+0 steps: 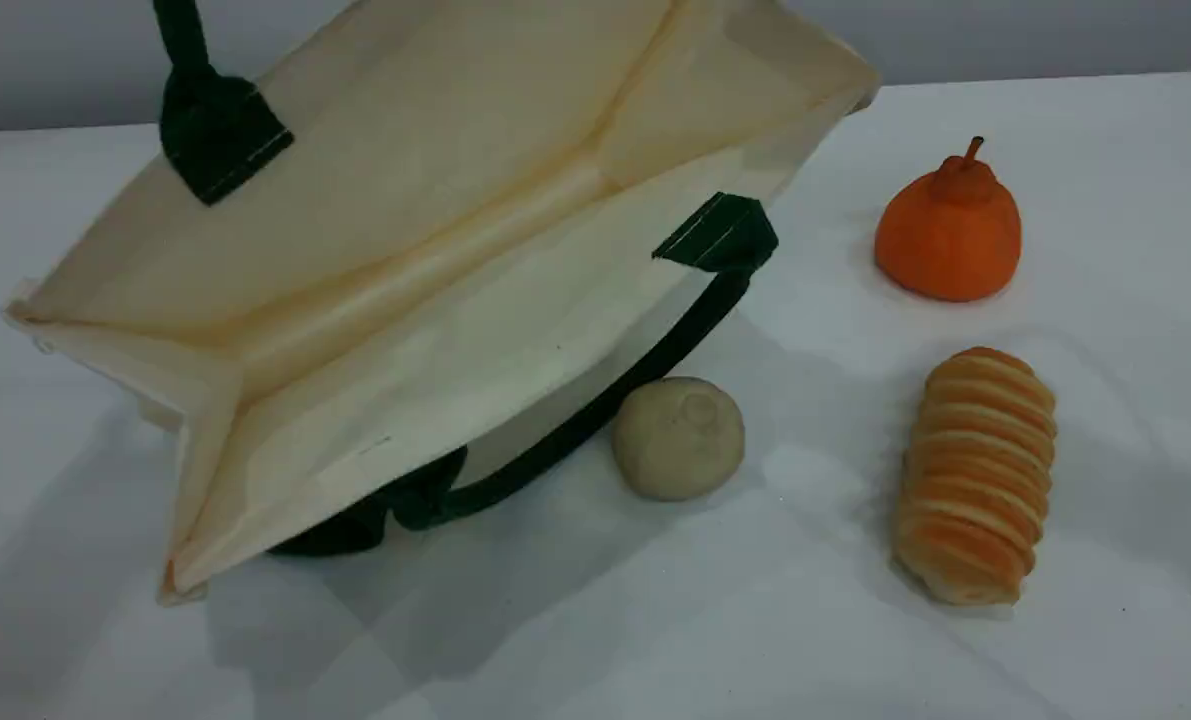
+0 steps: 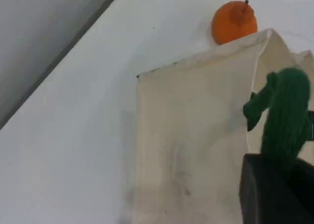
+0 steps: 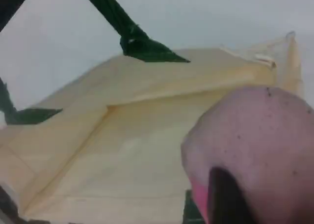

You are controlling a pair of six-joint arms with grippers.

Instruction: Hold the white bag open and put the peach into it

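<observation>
- Right gripper (image 3: 221, 204): closed on the peach (image 3: 255, 150). The fruit fills the lower right of the right wrist view, right against the dark fingertip. Neither the peach nor this gripper shows in the scene view.
- Just below and beyond the peach: the bag (image 3: 147, 150), mouth open, pale inner floor and side fold visible. The peach looks to be above the opening, near one wall.
- Left gripper (image 2: 274, 184): clamped on the green strap (image 2: 287, 116), which rises straight from its tip. The bag wall hangs taut just beside it.
- Farther out, past the bag's rim in the left wrist view: the orange fruit (image 2: 234, 21) on the table (image 2: 73, 135), not involved.
- Step in hand, as judged: lower the peach through the mouth, then let go.
- To do it well: keep the strap pulled up so the mouth doesn't sag, steer the peach toward the middle of the opening away from the wall and second strap (image 3: 117, 17), and release low inside so it doesn't bounce out.
</observation>
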